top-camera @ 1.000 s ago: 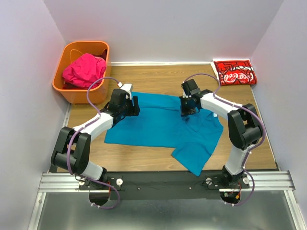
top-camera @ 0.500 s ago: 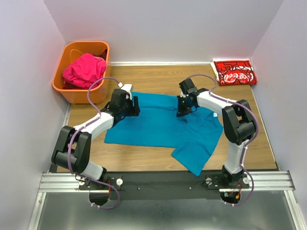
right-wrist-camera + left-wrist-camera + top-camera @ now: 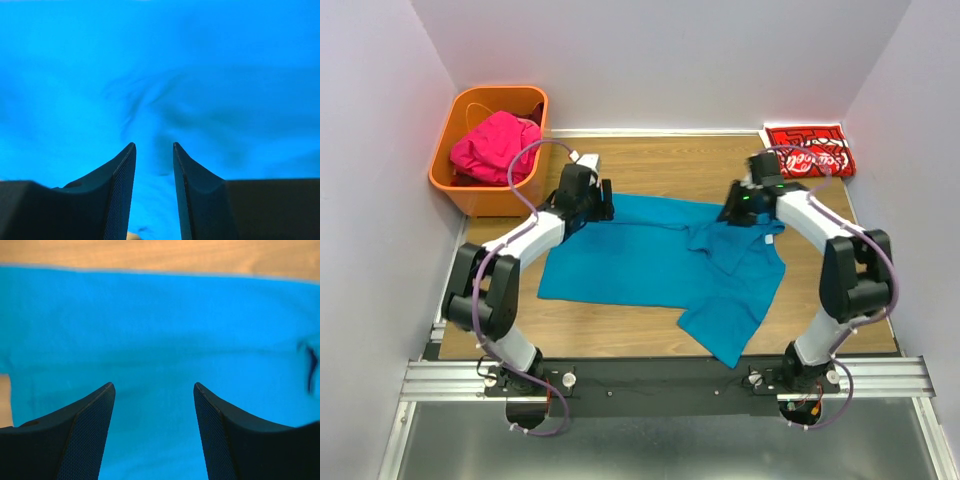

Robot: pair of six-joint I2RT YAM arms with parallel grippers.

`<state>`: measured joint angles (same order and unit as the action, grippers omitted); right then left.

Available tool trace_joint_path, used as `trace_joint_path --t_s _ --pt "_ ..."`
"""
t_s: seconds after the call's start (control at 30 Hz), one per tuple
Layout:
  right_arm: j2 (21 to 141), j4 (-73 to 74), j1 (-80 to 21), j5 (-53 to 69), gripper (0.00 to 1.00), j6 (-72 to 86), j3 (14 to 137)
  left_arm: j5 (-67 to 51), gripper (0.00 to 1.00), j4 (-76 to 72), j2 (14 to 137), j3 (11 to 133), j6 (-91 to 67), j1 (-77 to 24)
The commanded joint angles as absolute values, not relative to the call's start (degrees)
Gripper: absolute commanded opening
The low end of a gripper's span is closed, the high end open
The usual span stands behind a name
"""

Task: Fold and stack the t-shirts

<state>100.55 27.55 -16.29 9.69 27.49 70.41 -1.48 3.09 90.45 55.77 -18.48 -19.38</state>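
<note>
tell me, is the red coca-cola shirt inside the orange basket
No, the red shirt lies folded on the table in the far right corner, while the orange basket at far left holds the pink shirt.

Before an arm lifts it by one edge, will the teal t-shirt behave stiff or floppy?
Probably floppy: the teal t-shirt lies flat, yet bunches into wrinkles on one side. It looks like thin, light cloth, so lifting one edge would likely leave the rest hanging and dragging. Pushing it would probably crumple it rather than slide it.

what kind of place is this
Likely a robot lab test cell: pale walls box in a wooden tabletop, two white robot arms are bolted to a metal rail, and an orange plastic basket holds clothes.
</note>
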Motion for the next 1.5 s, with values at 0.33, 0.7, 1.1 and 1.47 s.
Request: trace_joint_path --t_s 0.33,0.7,1.1,1.47 --pt "101.76 8.62 7.11 18.89 0.35 33.31 59.06 1.23 0.72 12.04 109.33 72.68 -21.71 -15.03" --pt "115.11 2.20 15.72 23.64 0.18 34.45 65.73 -2.37 0.70 16.70 116.62 78.12 -23.11 -12.48" --pt "129.55 2.55 16.44 28.12 0.17 34.89 82.17 -3.96 0.67 23.55 126.65 93.32 -23.64 -11.08" --pt "109.80 13.79 16.09 21.72 0.47 28.31 76.65 -0.89 0.71 19.95 110.24 87.65 -24.26 -11.42"
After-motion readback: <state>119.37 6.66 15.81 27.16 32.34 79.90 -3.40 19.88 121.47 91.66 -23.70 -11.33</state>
